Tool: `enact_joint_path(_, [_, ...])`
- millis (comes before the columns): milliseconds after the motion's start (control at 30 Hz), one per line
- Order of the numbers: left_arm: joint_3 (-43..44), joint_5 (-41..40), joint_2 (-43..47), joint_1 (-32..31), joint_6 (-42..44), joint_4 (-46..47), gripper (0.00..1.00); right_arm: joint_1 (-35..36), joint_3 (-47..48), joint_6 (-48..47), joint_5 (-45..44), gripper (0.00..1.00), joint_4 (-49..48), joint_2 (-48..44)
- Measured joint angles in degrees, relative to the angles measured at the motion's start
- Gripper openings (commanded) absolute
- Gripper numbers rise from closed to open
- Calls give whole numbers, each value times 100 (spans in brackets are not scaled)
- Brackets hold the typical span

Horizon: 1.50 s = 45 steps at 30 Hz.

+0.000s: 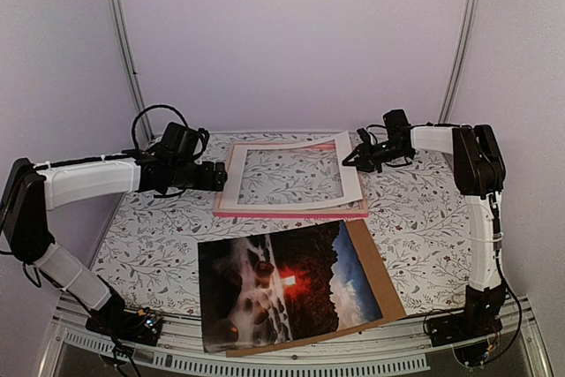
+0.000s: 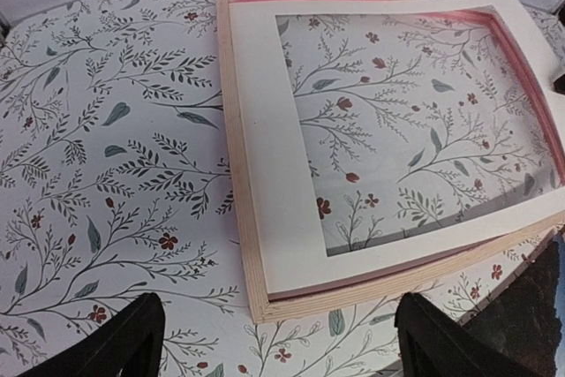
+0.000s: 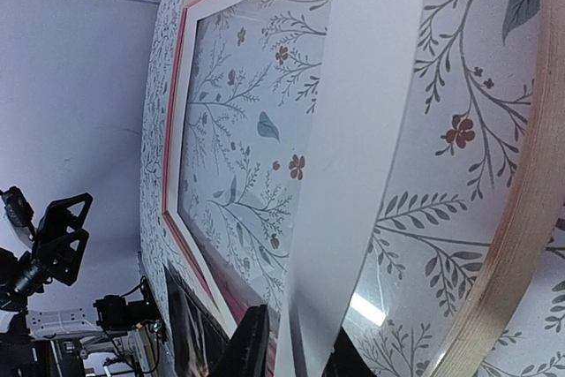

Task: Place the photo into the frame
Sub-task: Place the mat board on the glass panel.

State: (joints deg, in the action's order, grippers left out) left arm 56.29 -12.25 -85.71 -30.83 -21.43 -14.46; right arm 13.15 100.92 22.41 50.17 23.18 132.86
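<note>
1. The left gripper [image 1: 221,176], fingers wide apart, faces the thin pink frame [image 1: 291,213].
2. The right gripper [image 1: 349,158] straddles the curled white mat [image 1: 291,204] corner; whether it is clamped, I cannot tell.
3. The glossy photo [image 1: 291,284] lies flat, nearer than both.

No words, numbers or brand marks that I can read, nothing legible on the frame [image 1: 291,213], the photo [image 1: 291,284] or the tablecloth [image 1: 415,209], only pattern and picture

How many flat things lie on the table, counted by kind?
photo: 1
frame: 1
mat: 1
backing board: 1
Total: 4
</note>
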Motion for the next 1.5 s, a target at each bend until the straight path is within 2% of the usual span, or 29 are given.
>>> enact_joint_path(200, [0, 20, 0, 0, 0, 0, 93, 0, 0, -59, -297, 32, 109, 0])
enact_joint_path(500, [0, 52, 0, 0, -2, 2, 93, 15, 0, -170, -767, 43, 372, 0])
enact_joint_path(1133, [-181, 87, 177, 13, -46, 2, 94, 87, -63, -374, -1803, 52, 699, -278])
enact_joint_path(1400, [-260, 125, 254, 44, -114, -2, 95, 83, -479, -494, -2374, 54, 739, -841])
enact_joint_path(1500, [-367, 232, 376, 90, -136, -11, 95, 83, -986, -560, -2465, 56, 647, -1246])
